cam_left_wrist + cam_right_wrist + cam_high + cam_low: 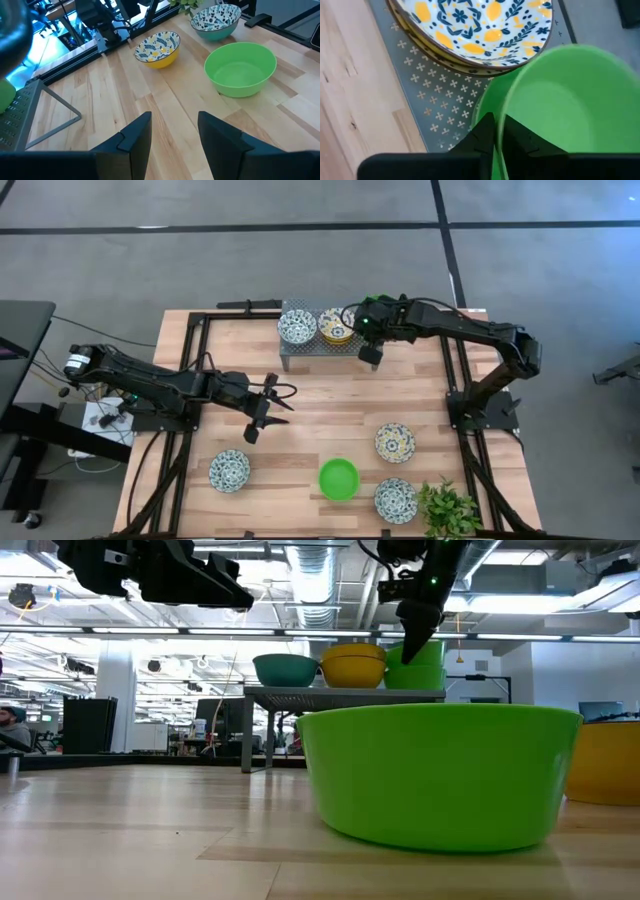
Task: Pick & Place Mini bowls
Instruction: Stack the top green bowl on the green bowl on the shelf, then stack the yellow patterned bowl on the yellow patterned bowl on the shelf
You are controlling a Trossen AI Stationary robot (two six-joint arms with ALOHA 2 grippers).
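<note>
R gripper (495,137) sits over the far-right end of the perforated metal rack (305,348), fingers clenched on the rim of a green bowl (570,105), one finger inside the wall, one outside. Rim pinch makes sense: bowl is too wide to span, so the wall is the only thing to bite. In the low view there seem to be two green bowls nested there; I judge this one is being set into, or lifted off, the one below, can't tell which from here.

Rack reads as the sorting spot, grouped by kind: blue-white bowl (297,327) at the left end, yellow stack (335,326) in the middle (two nested, per R wrist view), greens at the right, touching the yellow stack.

L gripper (172,132) hovers above bare table (330,405) near centre, fingers spread apart, holding nothing. Parked short of the rack, prob. so the arms don't cross.

On the table, near side:
- green bowl (338,478), centre front
- yellow bowl (395,442), to its right and further back
- blue-white bowl (396,500), just beside the plant (448,510)
- blue-white bowl (229,470), front left, well apart from the others

Est. progress: five racked incl. the one in grip, four to go. Front-left blue-white looks the natural pick for L arm. Risk: bowl by the plant, leaves may crowd the approach.
</note>
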